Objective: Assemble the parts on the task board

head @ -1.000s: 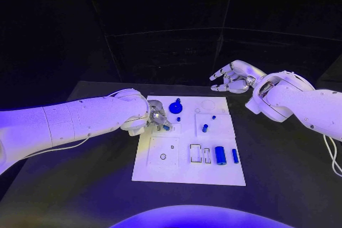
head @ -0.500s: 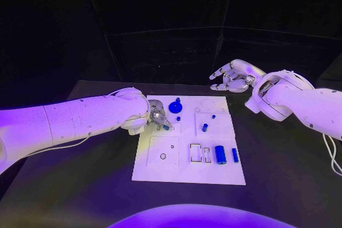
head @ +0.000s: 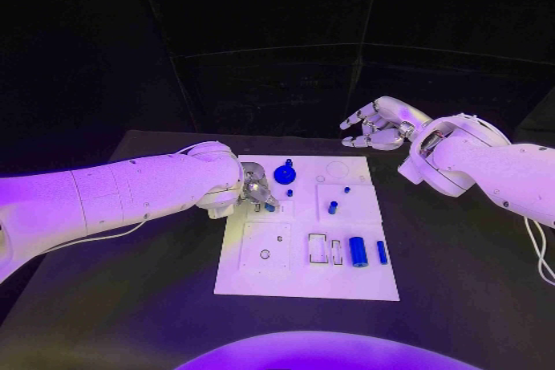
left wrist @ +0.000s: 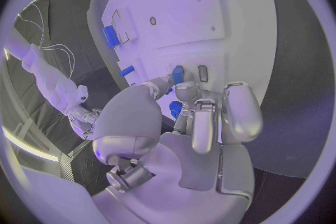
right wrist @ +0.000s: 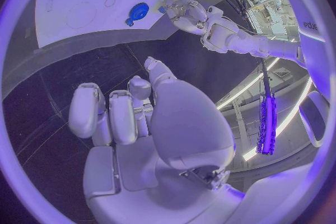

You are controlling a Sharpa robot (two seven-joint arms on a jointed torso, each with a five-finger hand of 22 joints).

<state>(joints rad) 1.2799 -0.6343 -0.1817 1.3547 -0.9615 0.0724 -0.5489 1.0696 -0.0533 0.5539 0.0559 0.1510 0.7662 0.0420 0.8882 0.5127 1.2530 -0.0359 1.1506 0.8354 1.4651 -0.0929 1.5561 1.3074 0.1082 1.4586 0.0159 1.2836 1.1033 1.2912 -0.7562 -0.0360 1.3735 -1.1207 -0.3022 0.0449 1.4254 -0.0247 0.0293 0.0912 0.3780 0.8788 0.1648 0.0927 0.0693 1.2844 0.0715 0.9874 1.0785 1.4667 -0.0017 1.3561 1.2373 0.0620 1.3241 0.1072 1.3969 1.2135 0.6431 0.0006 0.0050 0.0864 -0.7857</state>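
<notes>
Parts are mostly still loose on the task board [head: 347, 286], which sits in the middle of the black table [head: 115, 306], so I'd say I'm early in this. My left hand [head: 256, 192] is down at the board's left edge, fingers curled in around a small blue peg [left wrist: 178, 74], and from the wrist camera it looks like I've got it pinched between thumb and a fingertip, tip pointing at the board surface right beside a little slot. Pretty sure this is the seating step for that piece, though I can't tell if it's actually in its hole yet. My right hand [head: 376, 123] is hanging in the air past the far right corner of the board, holding nothing, fingers loosely bent and apart. On the board there's also a round blue knob [head: 285, 175] near the far edge, just beside my left fingers, and a blue cylinder [head: 358, 251] lying next to a thinner blue pin [head: 382, 252] on the near right side. Next move probably needs a straight, gentle push down with the peg kept upright, then letting go without knocking that knob.
</notes>
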